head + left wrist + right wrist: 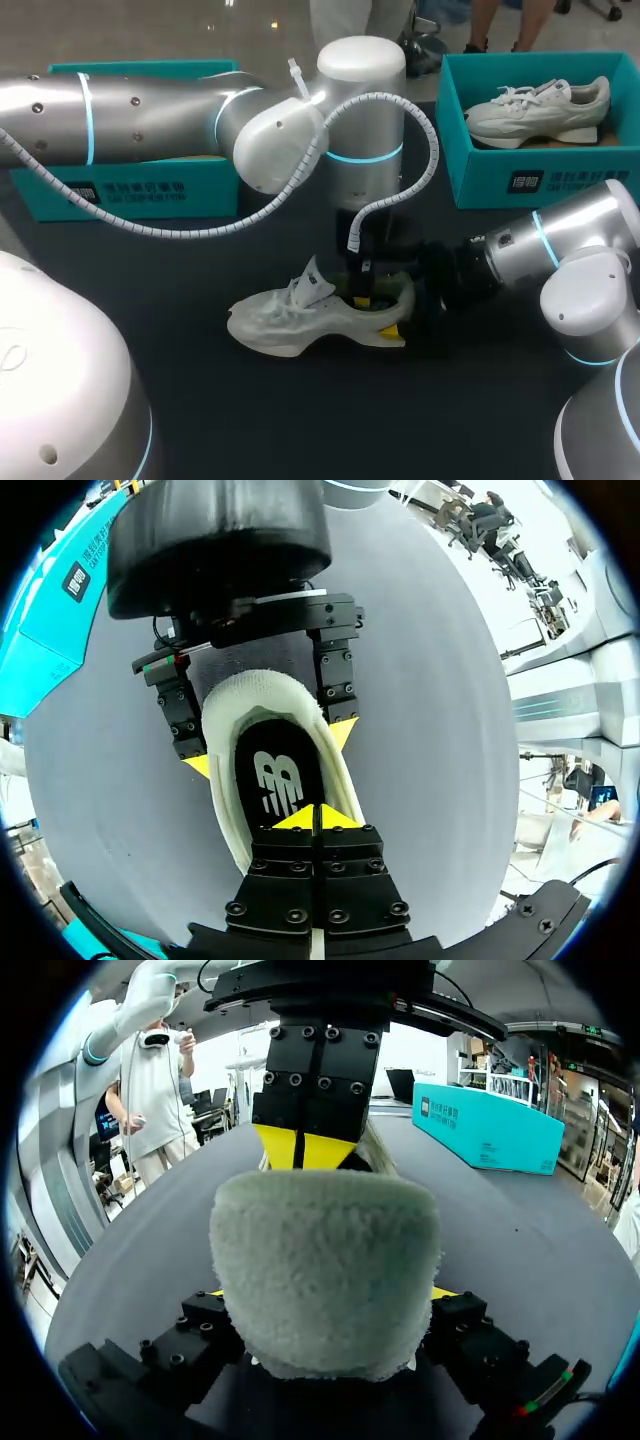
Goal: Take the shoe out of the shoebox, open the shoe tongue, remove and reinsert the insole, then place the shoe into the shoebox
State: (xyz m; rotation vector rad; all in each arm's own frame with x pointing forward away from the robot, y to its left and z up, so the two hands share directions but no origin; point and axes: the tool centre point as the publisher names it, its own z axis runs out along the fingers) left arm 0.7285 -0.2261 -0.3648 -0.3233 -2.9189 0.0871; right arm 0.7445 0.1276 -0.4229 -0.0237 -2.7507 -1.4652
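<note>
Dark matte table (330,425), and at its centre the white mesh sneaker (295,320) lies out of any box, toe toward 9 o'clock, heel toward 3. At its 10 o'clock is a teal cardboard shoebox (130,195), half hidden behind my left arm. At 2 o'clock a second teal shoebox (480,175) holds another white sneaker (540,110).

The right gripper (415,315) comes in from 3 o'clock. Its yellow tips stand wide apart, one on each flank of the fuzzy heel collar (325,1260), so it is clamped on the sneaker and bracing it.

The left gripper (320,818) drops straight down into the shoe's opening. Its two yellow tips are pressed together, right over the black insole (275,780). The insole lies flat inside the shoe, logo up. I can't make out anything pinched between those tips (the edge of the insole may be there, but it doesn't show).

So I read this as the insole step: the shoe is out and the opening is wide enough for a gripper. Whether it's the pull or the reseat, I can't say.

If the lift is next, the left tips must get a real bite on an insole edge. Then they draw up and away from the heel, with the right clamp holding the shoe down. Too light a brace and I'd expect the whole sneaker to rise with the insole.
</note>
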